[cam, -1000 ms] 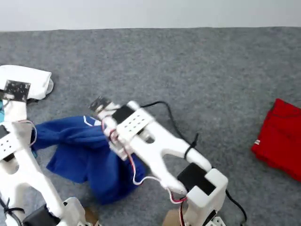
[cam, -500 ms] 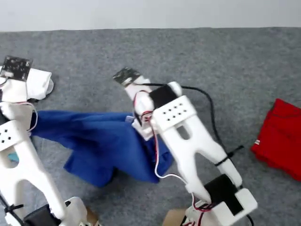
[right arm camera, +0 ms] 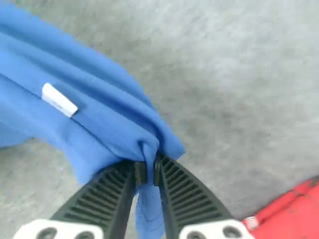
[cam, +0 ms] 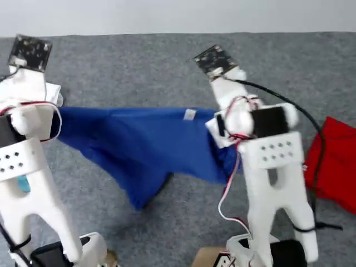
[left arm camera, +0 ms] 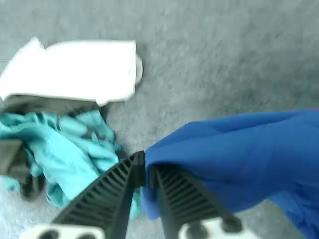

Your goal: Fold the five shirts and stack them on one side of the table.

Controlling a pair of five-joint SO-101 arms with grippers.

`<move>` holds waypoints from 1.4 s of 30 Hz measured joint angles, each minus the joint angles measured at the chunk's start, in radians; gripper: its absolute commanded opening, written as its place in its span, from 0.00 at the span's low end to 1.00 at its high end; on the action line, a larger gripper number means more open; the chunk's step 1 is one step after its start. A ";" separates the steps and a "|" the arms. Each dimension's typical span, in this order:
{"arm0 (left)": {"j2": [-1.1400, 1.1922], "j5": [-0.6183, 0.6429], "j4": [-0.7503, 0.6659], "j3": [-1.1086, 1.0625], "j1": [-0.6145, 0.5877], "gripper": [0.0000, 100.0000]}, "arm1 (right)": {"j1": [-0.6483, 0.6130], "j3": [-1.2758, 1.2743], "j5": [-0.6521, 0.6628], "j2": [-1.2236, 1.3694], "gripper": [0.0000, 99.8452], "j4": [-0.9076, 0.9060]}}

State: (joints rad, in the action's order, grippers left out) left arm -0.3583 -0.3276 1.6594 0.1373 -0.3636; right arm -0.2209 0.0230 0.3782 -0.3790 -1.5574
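The blue shirt (cam: 139,144) hung stretched between the two arms across the middle of the high view, lifted off the grey worktop (cam: 167,61) along its upper edge and sagging to a point toward the lower centre of the frame. The left gripper (left arm camera: 144,164), at the left of the high view, had its fingers clenched on one bunched end of the blue shirt. The right gripper (right arm camera: 148,169), right of centre, had its fingers pinched tight on the other end, with a fold of cloth running down between them. A small white tag (cam: 190,114) showed on the blue shirt near the right-hand end.

A folded white shirt (left arm camera: 75,69) lay at the left edge of the high view, partly behind the left arm, and a crumpled teal shirt (left arm camera: 65,149) lay just beside it, touching it. A red shirt (cam: 334,164) lay on the worktop at the right edge, well apart from the others.
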 measured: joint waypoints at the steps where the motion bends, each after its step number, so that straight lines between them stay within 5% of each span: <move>1: 0.000 0.006 0.018 0.048 0.017 0.00 | 0.021 0.020 0.018 -0.011 0.01 0.012; 9: 0.000 0.021 0.066 0.430 0.130 0.00 | 0.166 0.207 0.114 -0.037 0.01 0.060; 18: -0.003 0.021 0.069 0.743 0.201 0.00 | 0.173 0.330 0.163 -0.040 0.01 -0.058; 29: -0.003 0.021 0.075 0.749 0.222 0.00 | 0.172 0.284 0.161 -0.044 0.10 -0.127; 42: -0.002 0.021 0.075 0.411 0.219 0.00 | 0.169 0.026 0.161 -0.043 0.10 -0.028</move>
State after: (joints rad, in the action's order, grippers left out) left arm -0.3598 -0.3061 1.7346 0.5485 -0.1442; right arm -0.0522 0.0491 0.5393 -0.4219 -1.5850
